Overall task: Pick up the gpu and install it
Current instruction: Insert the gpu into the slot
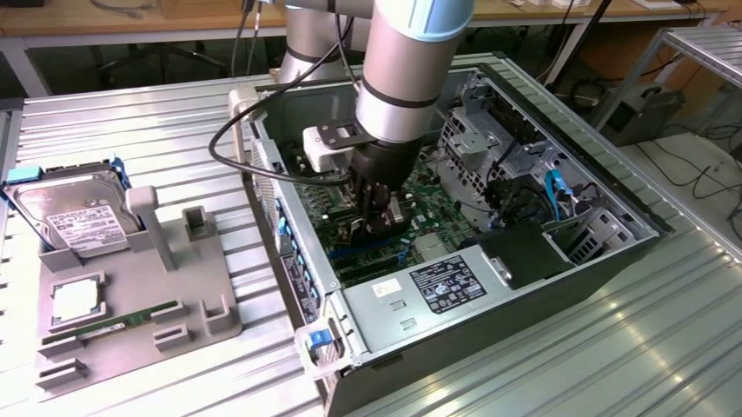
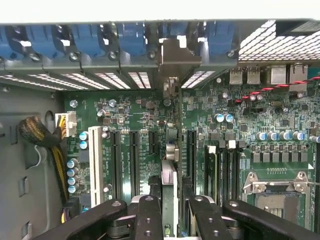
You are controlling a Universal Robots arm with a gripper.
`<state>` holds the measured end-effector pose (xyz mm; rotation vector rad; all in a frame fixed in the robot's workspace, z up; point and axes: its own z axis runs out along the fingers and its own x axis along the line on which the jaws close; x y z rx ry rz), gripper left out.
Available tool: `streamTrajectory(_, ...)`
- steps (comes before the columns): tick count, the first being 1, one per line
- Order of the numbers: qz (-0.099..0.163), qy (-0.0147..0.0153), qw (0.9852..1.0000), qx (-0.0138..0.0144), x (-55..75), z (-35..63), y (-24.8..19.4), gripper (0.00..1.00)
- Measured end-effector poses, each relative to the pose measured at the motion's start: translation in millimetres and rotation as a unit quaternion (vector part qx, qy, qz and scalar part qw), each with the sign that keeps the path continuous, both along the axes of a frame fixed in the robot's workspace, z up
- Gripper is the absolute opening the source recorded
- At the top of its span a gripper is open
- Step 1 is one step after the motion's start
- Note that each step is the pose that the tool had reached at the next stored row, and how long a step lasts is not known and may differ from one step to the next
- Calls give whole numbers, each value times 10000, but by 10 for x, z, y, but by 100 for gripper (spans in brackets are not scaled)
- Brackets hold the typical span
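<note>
- My gripper was down inside the open computer case, over the green motherboard.
- My jaws were closed on the gpu, which I saw edge-on from the wrist view: a thin card standing upright between my fingers, its silver bracket reaching to the case's rear slot wall ahead of me.
- The card's lower edge sat in line with the expansion slots, black slots on either side of it; I could not tell whether it was fully seated, because my own fingers hid that part.
- In the exterior view my arm covered most of the card, and only a dark sliver showed beneath my jaws.
- A row of blue slot clips ran along the rear wall beyond the bracket, their tops cut off.
- A bundle of yellow and black power wires plugged into a white connector to one side of me.
- The CPU socket lay to my other side, partly cut off.
- Outside the case, well away from me, a grey parts tray held a hard drive with a white label, print too small to read, and a slim green memory stick.
- The power supply near me carried a black label, also unreadable.
- Everything stood on a ribbed metal table; behind it were wooden benches and loose cables on the floor.
</note>
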<state>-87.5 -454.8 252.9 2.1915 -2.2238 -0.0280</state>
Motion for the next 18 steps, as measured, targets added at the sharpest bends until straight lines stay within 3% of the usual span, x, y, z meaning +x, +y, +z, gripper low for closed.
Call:
streamTrajectory(9, 12, -1, 10000, 56, 6, 65, 4, 26)
streamTrajectory(13, 12, 0, 10000, 62, 5, 54, 3, 26)
streamTrajectory(18, 13, 0, 10000, 90, 4, 3, 3, 26)
